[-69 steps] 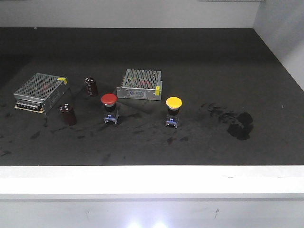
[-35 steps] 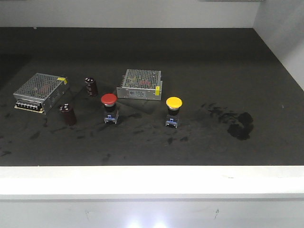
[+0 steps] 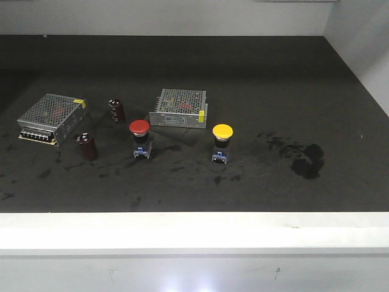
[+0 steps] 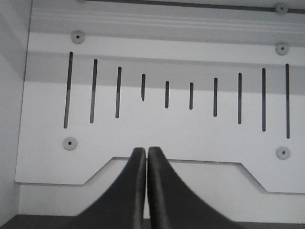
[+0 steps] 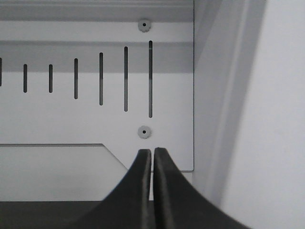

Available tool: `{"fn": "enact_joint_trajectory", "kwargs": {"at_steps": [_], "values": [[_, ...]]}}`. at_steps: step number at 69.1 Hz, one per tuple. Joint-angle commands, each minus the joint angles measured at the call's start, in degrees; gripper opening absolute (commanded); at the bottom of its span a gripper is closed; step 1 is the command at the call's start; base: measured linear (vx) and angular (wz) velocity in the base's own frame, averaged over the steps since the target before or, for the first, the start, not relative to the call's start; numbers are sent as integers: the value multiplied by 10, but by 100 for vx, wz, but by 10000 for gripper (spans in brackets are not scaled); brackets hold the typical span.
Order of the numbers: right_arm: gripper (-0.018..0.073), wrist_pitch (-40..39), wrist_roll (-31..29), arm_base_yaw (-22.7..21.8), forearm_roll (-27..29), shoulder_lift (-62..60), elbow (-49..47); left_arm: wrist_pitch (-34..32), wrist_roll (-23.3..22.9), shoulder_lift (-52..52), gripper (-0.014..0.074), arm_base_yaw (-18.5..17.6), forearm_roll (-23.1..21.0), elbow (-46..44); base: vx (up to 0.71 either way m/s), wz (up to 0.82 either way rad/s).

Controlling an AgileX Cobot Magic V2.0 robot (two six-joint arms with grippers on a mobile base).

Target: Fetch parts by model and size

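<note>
Two push-button parts stand upright on the black mat in the front view. The red-capped part [image 3: 140, 137] is left of centre, and the yellow-capped part [image 3: 222, 142] is to its right. Each has a black collar and a blue-and-clear block below. Neither arm shows in the front view. My left gripper [image 4: 146, 152] is shut with nothing between its fingers, facing a white slotted panel [image 4: 190, 129]. The right gripper [image 5: 152, 153] is shut and empty too, facing the same kind of white panel [image 5: 71, 119] near a white side wall.
Two silver perforated boxes lie on the mat, one [image 3: 51, 117] at the left and one [image 3: 180, 107] behind the red part. Two dark maroon cylinders [image 3: 117, 111] [image 3: 86, 146] stand between them. A dark smudge [image 3: 307, 159] marks the mat's right. A white ledge [image 3: 194, 230] runs along the front.
</note>
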Motion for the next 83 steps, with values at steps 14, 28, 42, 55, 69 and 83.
{"fn": "enact_joint_trajectory", "kwargs": {"at_steps": [14,28,42,55,69,83], "values": [[-5,-4,1,-3,-5,168,-112,-11,-3,184,-6,-1,-6,-116,0,0],[-5,21,3,-3,5,242,-109,21,-7,244,-6,-1,-6,-116,0,0],[-3,97,3,-3,99,283,-109,101,-8,273,-5,-1,-8,-116,0,0],[4,127,0,-3,132,298,-109,161,1,282,60,-1,-6,-115,0,0],[157,131,-38,-3,129,298,-109,182,44,282,334,-1,-6,-115,0,0],[583,146,-81,-3,129,298,-109,194,44,282,701,-1,-6,-115,0,0]]}}
